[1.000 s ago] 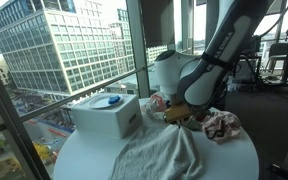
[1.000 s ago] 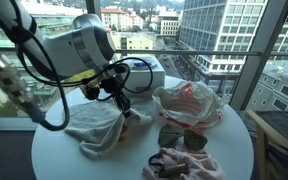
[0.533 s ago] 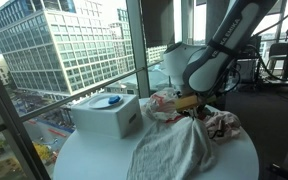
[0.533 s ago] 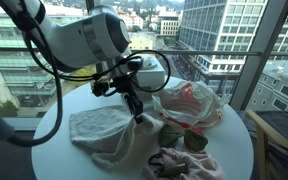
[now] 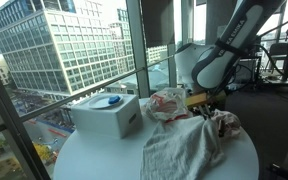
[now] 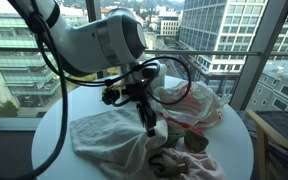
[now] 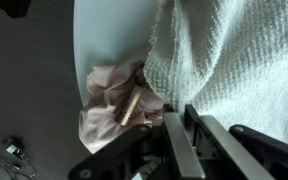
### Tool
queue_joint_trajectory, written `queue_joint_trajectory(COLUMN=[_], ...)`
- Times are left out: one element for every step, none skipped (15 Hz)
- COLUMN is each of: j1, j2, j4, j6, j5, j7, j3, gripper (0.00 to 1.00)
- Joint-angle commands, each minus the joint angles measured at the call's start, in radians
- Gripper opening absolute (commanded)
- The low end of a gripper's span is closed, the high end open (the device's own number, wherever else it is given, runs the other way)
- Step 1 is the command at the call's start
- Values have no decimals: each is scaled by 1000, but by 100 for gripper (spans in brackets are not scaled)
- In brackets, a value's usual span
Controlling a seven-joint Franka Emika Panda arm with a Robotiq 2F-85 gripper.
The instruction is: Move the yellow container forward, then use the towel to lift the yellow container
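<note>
My gripper point(image 5: 197, 108) is opening at one edge of the white towel point(image 5: 179, 150), above the round table point(image 5: 84, 160). The rest of the towel trails over the tabletop, as an exterior view point(image 6: 109, 135) and the wrist view point(image 7: 234, 50) also show. A small yellow, tube-like object point(image 7: 134, 103) lies against a pink cloth point(image 7: 104, 100) just beside my gripper point(image 7: 177, 125). In an exterior view a yellow patch point(image 5: 194, 98) shows at my gripper. I cannot tell whether it is the container.
A white box point(image 5: 106, 115) with a blue spot on top stands by the window. A clear plastic bag point(image 6: 189, 105) with reddish contents lies behind the towel. The pink cloth point(image 6: 184, 165) and dark items point(image 6: 189, 140) lie near the table edge. Windows surround the table.
My gripper has moved across the table toward the pink cloth, dragging the towel with it. The towel is now stretched out and lifted at the edge near my gripper.
</note>
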Motion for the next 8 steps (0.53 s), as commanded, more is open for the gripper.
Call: queue_joint_trajectory(j1=[-27, -28, -28, -29, -29, -28, -27, -24], j2=[-37, -45, -52, -58, -61, -61, -55, -46], j4=[-36, -41, -47, -53, -62, -67, -69, -67], j6=[-44, -55, -54, -45, -23, -8, 6, 24], j5=[17, 25, 33, 46, 68, 97, 136, 156], j7=[-68, -88, -107, -129, -157, -181, -216, -233], j3=[26, 31, 38, 47, 58, 70, 84, 95], gripper=[50, 57, 66, 73, 81, 88, 95, 100])
